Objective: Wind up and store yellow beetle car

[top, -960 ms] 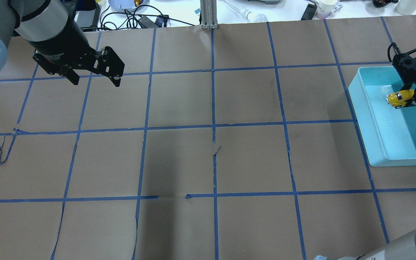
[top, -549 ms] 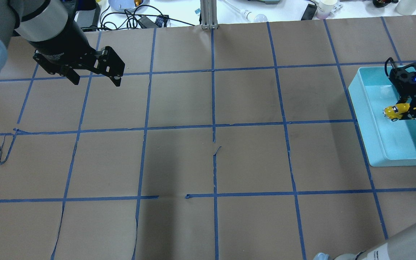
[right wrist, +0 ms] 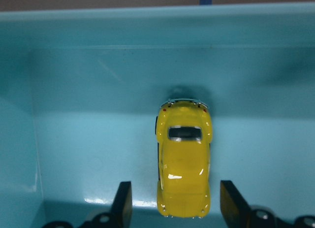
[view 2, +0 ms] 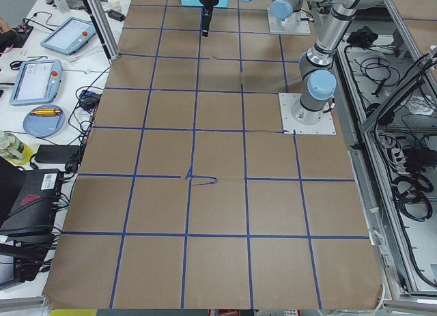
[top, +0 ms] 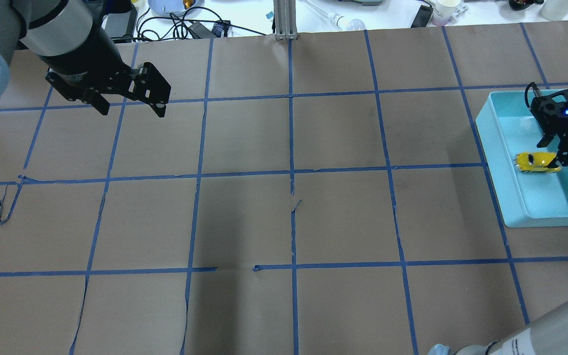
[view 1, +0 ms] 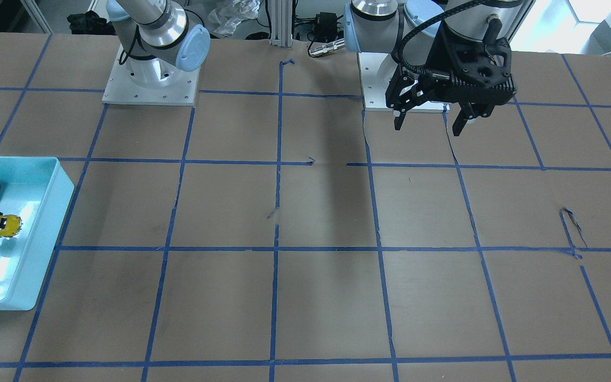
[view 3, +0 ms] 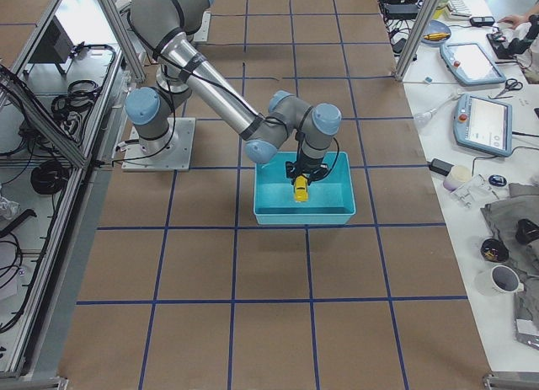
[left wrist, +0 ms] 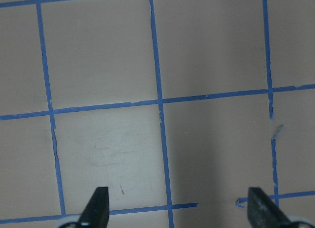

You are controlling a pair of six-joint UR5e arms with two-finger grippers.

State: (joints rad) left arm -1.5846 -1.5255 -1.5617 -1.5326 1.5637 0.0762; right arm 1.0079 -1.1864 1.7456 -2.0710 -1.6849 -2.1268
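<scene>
The yellow beetle car (top: 535,161) lies on the floor of the light-blue bin (top: 496,162) at the table's right side. My right gripper (top: 557,153) hangs just over it, open. In the right wrist view the car (right wrist: 183,164) sits between the two spread fingers (right wrist: 124,203) with a gap on each side, roof up, on the bin floor (right wrist: 88,139). The car also shows in the front-facing view (view 1: 2,225) and the right side view (view 3: 300,188). My left gripper (top: 131,112) is open and empty, high above the table's far left.
The table is brown paper with a blue tape grid (top: 291,172). Some tape is torn and curled at the left (top: 5,207). A metal post (top: 285,22) stands at the far edge, with cables and clutter beyond it.
My right gripper has moved down and toward the bin's near-left part with the car, then opened. The car now rests on the bin floor. The left arm has not moved.
</scene>
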